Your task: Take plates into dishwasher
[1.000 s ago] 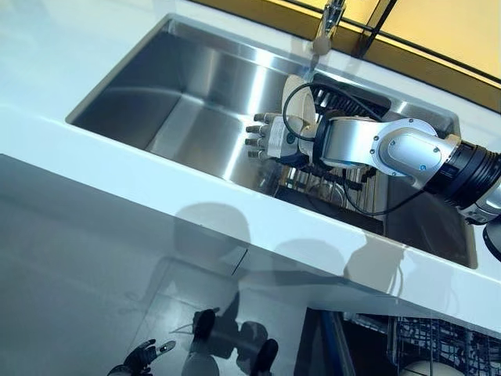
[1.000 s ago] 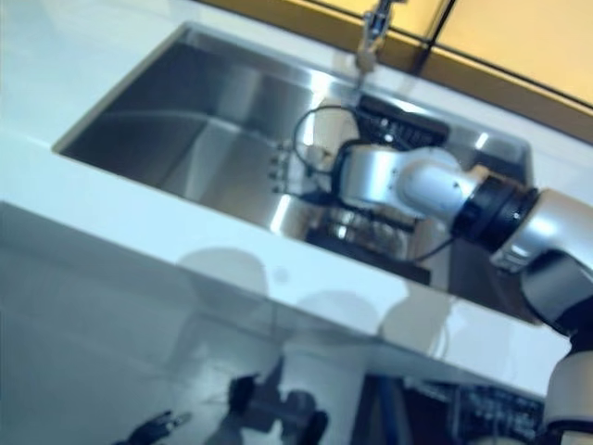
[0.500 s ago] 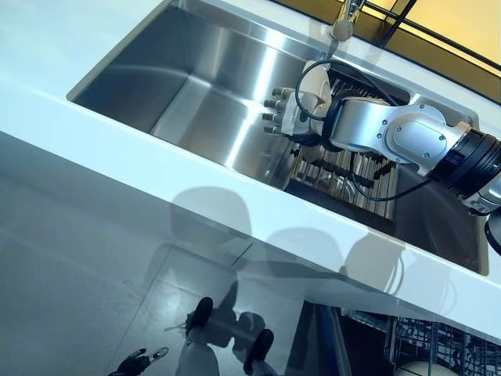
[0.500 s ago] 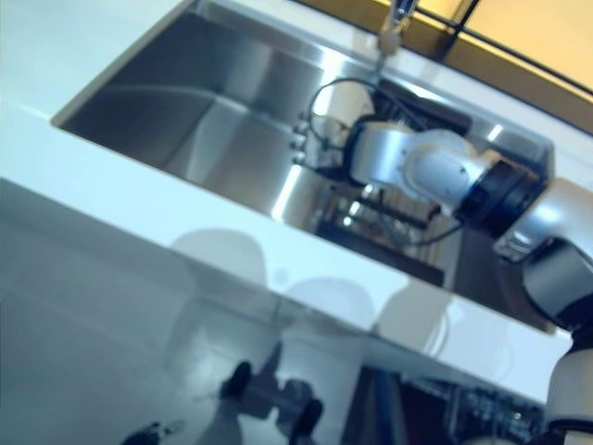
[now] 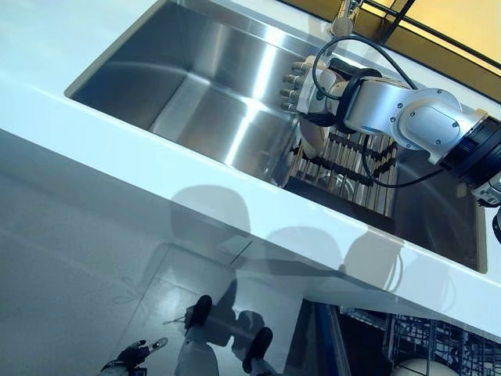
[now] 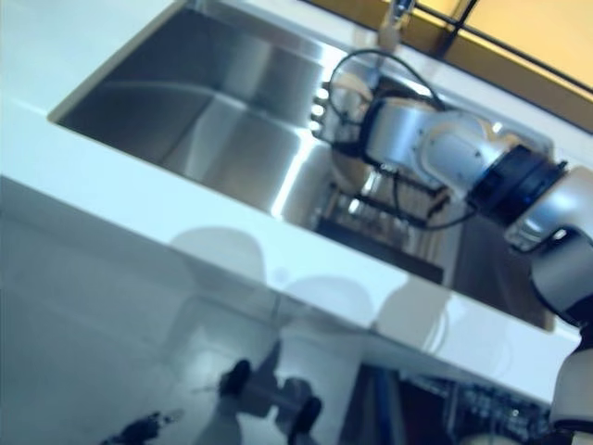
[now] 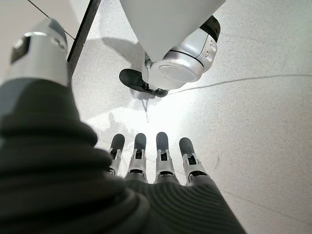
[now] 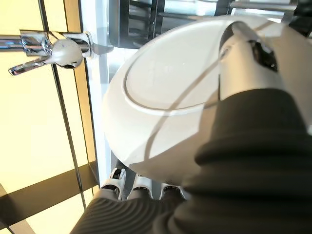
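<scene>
Between the open thumb and fingers of the right hand (image 5: 307,84), a white plate (image 8: 165,92) stands on edge in the rack (image 5: 348,160) in the right part of the sink (image 5: 196,86), just below the tap (image 5: 341,19). In the right wrist view the thumb is seen lying across the plate's face, with the fingers straight and open behind its rim. The dishwasher (image 5: 423,348) is seen open low at the right, under the counter (image 5: 117,133) and well apart from the plate, so the plate is judged to need carrying down and to the right. The left hand (image 7: 151,161) is seen near the floor, fingers straight and holding nothing.
</scene>
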